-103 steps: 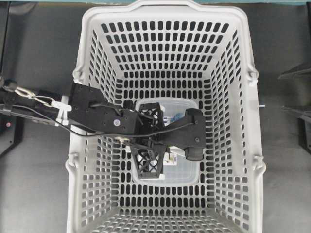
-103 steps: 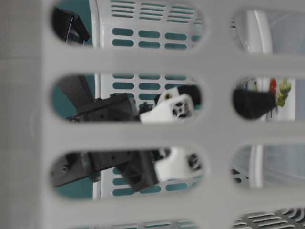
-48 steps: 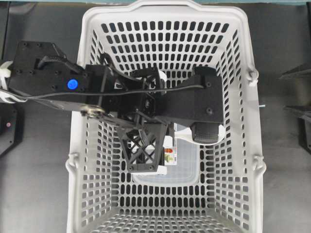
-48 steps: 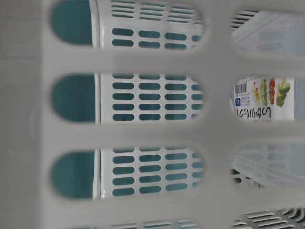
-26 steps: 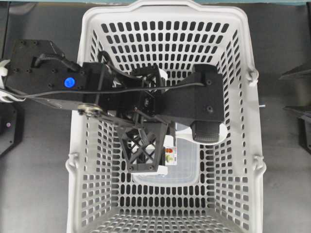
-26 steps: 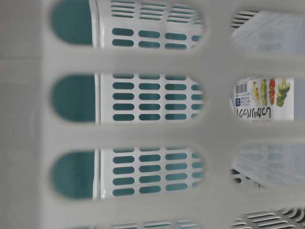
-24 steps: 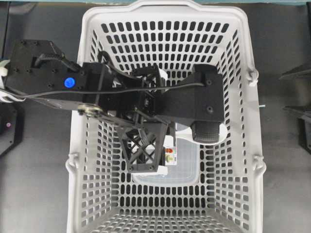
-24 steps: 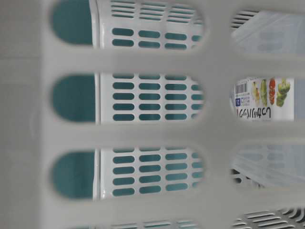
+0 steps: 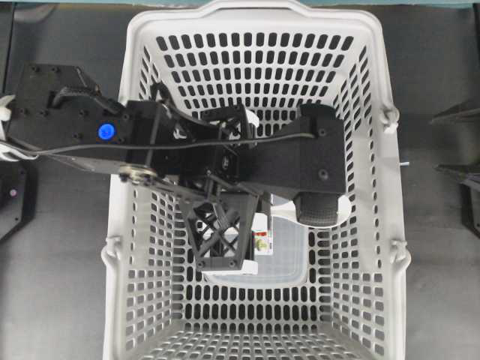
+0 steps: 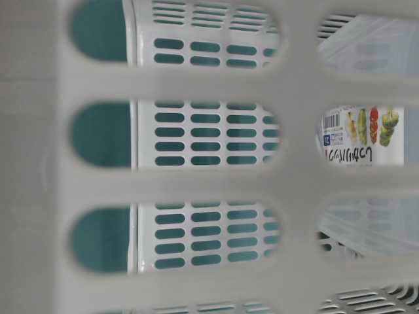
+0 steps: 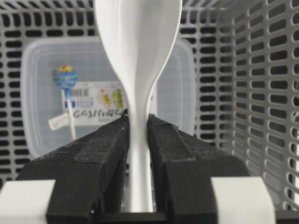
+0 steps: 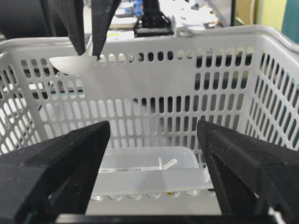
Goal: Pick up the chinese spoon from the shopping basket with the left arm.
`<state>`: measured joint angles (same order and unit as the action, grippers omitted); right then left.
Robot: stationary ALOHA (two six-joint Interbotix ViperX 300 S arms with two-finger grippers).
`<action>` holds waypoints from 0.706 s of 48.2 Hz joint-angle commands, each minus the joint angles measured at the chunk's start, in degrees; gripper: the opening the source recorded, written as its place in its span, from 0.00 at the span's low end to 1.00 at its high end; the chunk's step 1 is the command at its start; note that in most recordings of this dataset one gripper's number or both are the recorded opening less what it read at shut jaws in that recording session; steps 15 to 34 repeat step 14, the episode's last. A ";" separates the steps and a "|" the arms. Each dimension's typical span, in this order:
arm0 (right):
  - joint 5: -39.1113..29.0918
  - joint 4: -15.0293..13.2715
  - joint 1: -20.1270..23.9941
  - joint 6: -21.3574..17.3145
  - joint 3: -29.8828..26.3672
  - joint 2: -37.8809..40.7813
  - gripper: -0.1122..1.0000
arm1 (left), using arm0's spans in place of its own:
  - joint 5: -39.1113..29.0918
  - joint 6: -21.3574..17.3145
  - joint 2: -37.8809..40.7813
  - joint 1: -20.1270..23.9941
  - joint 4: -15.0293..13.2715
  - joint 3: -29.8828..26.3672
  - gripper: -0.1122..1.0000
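Left gripper (image 11: 138, 135) clamped on the chinese spoon (image 11: 138, 70): black padded fingers (image 11: 108, 149) pressed against both sides of the narrow white handle, bowl standing clear beyond the tips, hollow side toward the wrist camera. Spoon lifted off the basket floor, held above the clear lidded food box (image 11: 39, 84). Seen from the right wrist camera, the same spoon (image 12: 72, 64) hanging near the top of the far wall, pinched by the two dark fingers coming down from above, bowl pointing left.

In the overhead view, left arm (image 9: 105, 139) reaching in over the left rim of the shopping basket (image 9: 375, 45), its black plates and lattice fingers covering the basket's middle; only a sliver of white spoon (image 9: 341, 208) showing past the black wrist block, toward the basket's right wall.

Food box flat on the basket floor, printed label facing up. Thin white stick with a blue-yellow round end (image 11: 65, 78) lying on the box lid, left of the spoon handle.

Right gripper (image 12: 152, 154) with fingers spread wide apart, nothing between them, facing the basket from outside its near wall.

Table-level view: only blurred slotted basket wall (image 10: 163, 176) and a strip of the box label (image 10: 360, 137).
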<state>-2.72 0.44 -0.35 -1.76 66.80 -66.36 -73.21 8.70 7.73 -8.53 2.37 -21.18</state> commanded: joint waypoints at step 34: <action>0.62 0.18 -0.09 -0.18 -0.26 0.35 0.75 | 0.35 -0.18 -0.79 -0.26 0.09 -0.88 0.21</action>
